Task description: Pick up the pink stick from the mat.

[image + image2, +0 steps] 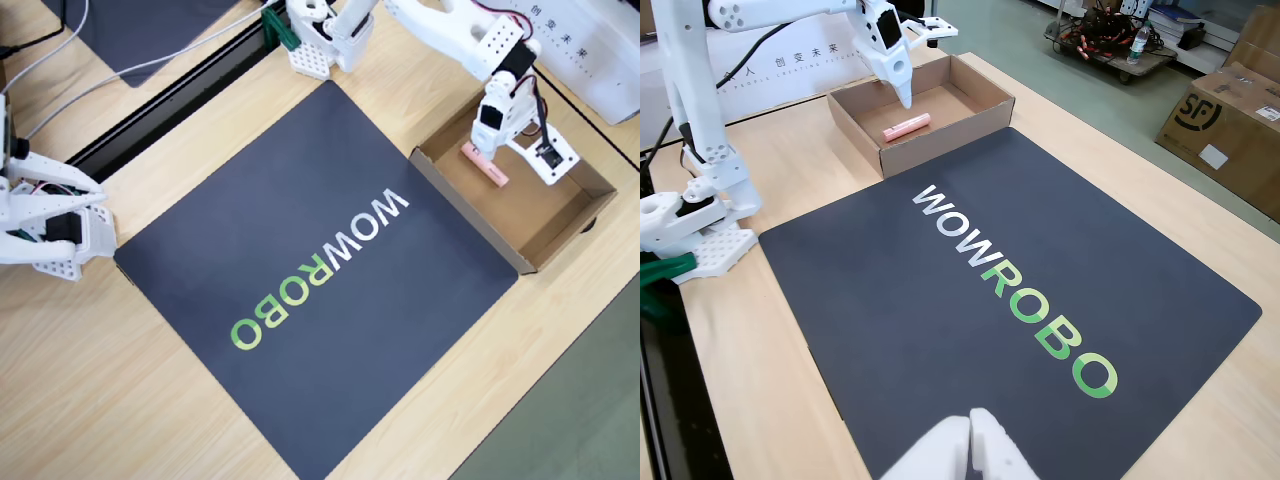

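One pink stick (907, 126), lying inside the cardboard box (970, 112) off the mat's (940, 330) far corner, not on the mat. End effector (902, 92) released, hovering above. Probably best to lift away, leave the stick there.

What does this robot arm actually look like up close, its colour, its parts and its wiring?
The arm is white plastic throughout, built of blocky segments with small round holes in some of them. Its base sits on a white perforated plate. Black inset panels mark the joints near the gripper, whose fingers taper to a point. Thin dark and red wires run along the upper segments.
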Available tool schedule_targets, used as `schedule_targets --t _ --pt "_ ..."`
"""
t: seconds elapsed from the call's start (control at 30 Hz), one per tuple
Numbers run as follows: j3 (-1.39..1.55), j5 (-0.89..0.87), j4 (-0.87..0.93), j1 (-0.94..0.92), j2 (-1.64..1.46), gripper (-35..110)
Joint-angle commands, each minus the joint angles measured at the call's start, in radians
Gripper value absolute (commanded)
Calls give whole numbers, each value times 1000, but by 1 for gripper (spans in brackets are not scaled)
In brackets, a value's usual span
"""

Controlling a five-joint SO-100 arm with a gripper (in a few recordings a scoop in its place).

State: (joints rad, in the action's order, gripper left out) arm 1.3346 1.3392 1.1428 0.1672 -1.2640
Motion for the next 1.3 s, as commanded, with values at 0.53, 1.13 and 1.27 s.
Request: schedule_targets --t 0.53,1.13,1.27 --pt "210 14 -6 -8 -322 0" --pt "615 14 -6 -41 -927 0" --pt "726 17 -6 -51 -1054 0"
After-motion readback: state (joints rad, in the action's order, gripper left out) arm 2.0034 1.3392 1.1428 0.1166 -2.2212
